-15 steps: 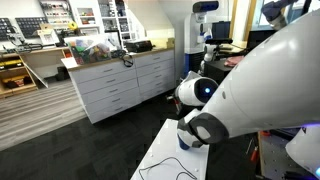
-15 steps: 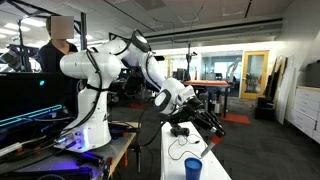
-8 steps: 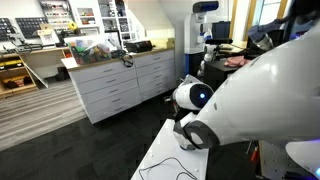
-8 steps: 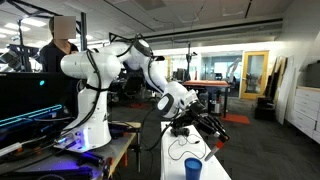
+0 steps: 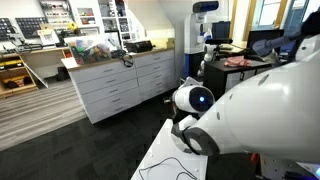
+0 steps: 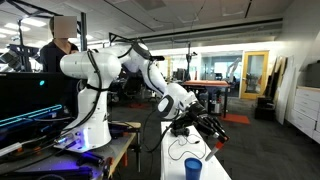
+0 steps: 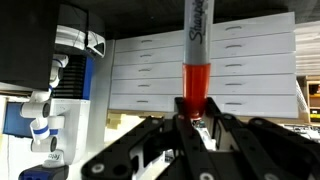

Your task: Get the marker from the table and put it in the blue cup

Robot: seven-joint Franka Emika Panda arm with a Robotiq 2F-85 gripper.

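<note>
Marker [image 7: 196, 60], slim cylinder, glossy red end clamped tight between angular black fingers [image 7: 160, 135]

**A readable word: the brand on the marker**

Look to the upper middle of the wrist view. There the marker [image 7: 196, 60] stands upright, and on its grey barrel you can read "Sharpie" in dark script. The word runs lengthwise along the barrel, above the red section, and reaches the top edge of the frame. That is not the only lettering you can make out in this view. In both exterior views any print is too small or too blurred for you to read.
</note>
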